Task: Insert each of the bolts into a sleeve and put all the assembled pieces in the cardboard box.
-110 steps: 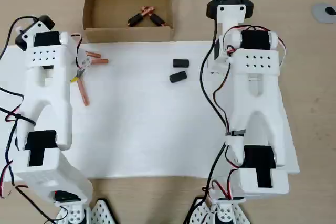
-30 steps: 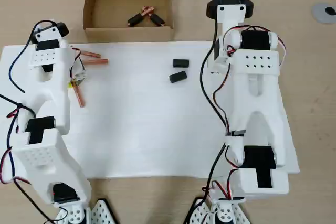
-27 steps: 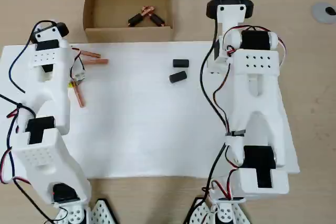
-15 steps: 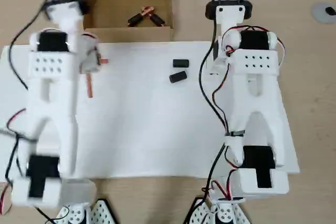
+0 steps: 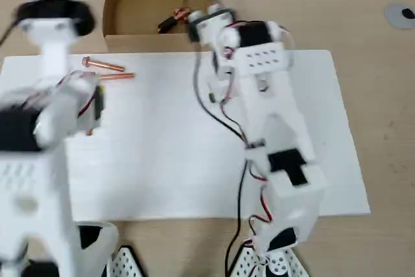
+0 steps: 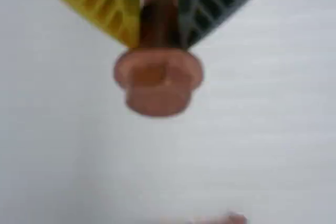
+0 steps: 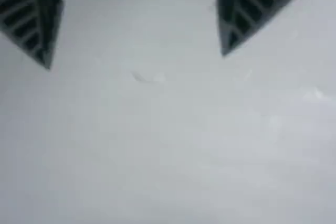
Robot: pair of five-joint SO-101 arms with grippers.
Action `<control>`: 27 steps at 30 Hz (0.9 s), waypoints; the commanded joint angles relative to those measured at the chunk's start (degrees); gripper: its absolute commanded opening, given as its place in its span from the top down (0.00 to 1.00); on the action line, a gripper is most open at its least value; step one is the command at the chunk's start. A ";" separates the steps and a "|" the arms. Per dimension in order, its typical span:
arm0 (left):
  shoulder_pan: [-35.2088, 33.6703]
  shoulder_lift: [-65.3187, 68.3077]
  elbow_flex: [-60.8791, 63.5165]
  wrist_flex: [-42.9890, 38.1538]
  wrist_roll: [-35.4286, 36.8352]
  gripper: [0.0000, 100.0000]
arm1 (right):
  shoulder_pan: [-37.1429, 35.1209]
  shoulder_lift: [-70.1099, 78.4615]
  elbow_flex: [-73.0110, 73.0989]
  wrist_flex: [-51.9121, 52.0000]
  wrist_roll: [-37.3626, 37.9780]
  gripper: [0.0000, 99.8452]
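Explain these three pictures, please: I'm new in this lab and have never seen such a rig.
Two white robot arms, the left arm and the right arm, stand at a table. One picture looks down from above; the other two come from a camera on each arm's wrist. On the white sheet lie two loose bolts; the cardboard box behind holds assembled pieces. The left pincer is shut on a third bolt; the right pincer is open above the sheet.
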 commanded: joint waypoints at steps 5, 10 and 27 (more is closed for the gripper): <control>-7.03 -19.03 9.85 0.00 -3.87 0.99 | -1.01 15.87 -16.75 1.05 25.93 0.75; -10.81 -28.44 14.59 0.00 -6.24 0.99 | 4.00 18.59 -28.35 1.14 37.36 0.75; -10.55 -44.35 38.33 -8.18 -15.12 0.99 | 3.12 18.77 -16.57 1.41 72.26 0.75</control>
